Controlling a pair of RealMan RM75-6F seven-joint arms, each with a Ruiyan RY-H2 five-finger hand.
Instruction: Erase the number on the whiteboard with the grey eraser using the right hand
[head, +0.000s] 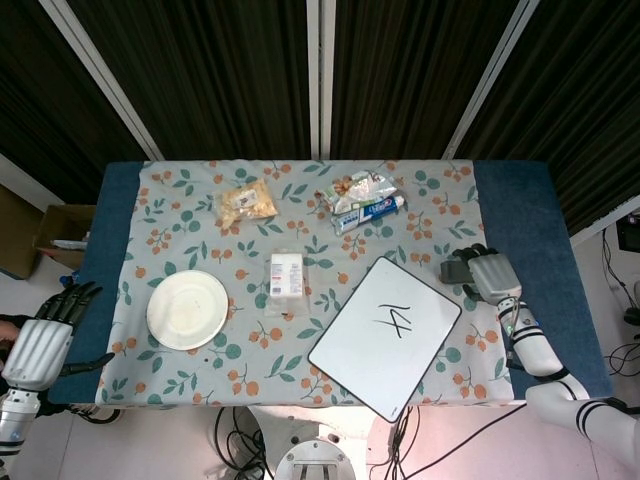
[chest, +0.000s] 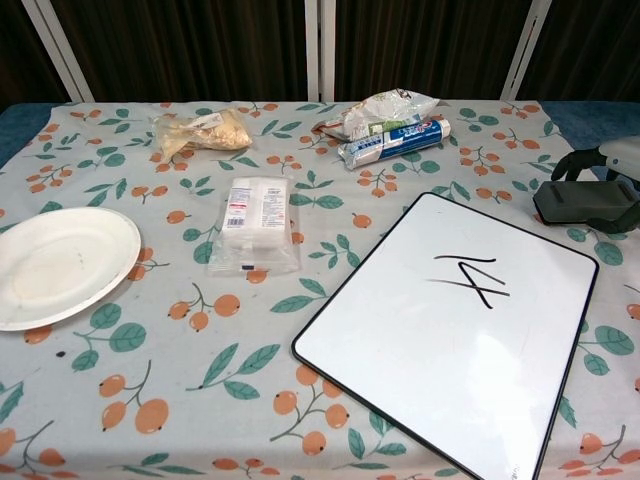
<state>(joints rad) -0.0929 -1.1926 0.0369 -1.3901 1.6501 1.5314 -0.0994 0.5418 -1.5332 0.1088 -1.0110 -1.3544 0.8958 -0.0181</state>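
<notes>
Grey and block-shaped, the rectangular eraser (chest: 586, 200) lies on the floral tablecloth (head: 180, 215) just beyond the far right corner of the black-framed rectangular whiteboard (head: 385, 335), apart from its edge. The white right hand (head: 489, 274) is draped over the eraser's right end, dark fingers (chest: 566, 162) curling down its far side and the thumb showing at its near side; whether they actually clamp it or only rest on it I cannot tell. The eraser sits flat on the cloth. The handwritten black number (chest: 470, 279) is intact in the whiteboard's right half, toward the eraser.

The left hand (head: 42, 340) hangs off the table's left edge, well apart from the whiteboard, fingers spread and holding nothing.

Left of the whiteboard lie a small clear packet with a white label (head: 286, 275) and, further left, a round white plate (head: 187, 309). Beyond the whiteboard's far side sit a toothpaste tube with a crinkled snack bag (head: 362, 203) and a clear bag of yellowish food (head: 246, 203).
</notes>
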